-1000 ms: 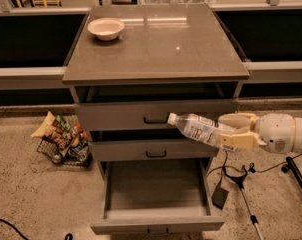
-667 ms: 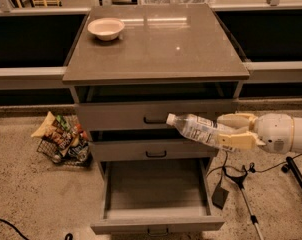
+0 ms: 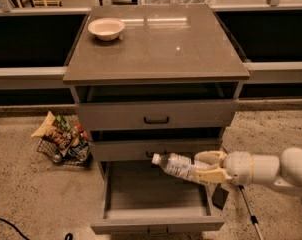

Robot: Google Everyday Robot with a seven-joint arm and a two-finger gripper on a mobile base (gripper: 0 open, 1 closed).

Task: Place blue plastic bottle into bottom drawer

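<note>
The blue plastic bottle (image 3: 177, 166) is clear with a white cap and lies nearly level in the air, cap pointing left. My gripper (image 3: 210, 167) comes in from the right on a white arm and is shut on the bottle's base end. The bottle hangs over the right part of the bottom drawer (image 3: 156, 225), which is pulled wide open and shows a bare grey floor. The cap sits just in front of the middle drawer's front.
The grey cabinet top (image 3: 156, 44) carries a pale bowl (image 3: 106, 28) at its back left. The top drawer (image 3: 156, 115) and middle drawer (image 3: 126, 150) stand slightly out. A wire basket of snack packs (image 3: 61, 140) sits on the floor at left. A dark object (image 3: 220, 196) lies right of the drawer.
My gripper has lowered with the bottle from the top drawer's height to the middle drawer's height, above the open bottom drawer.
</note>
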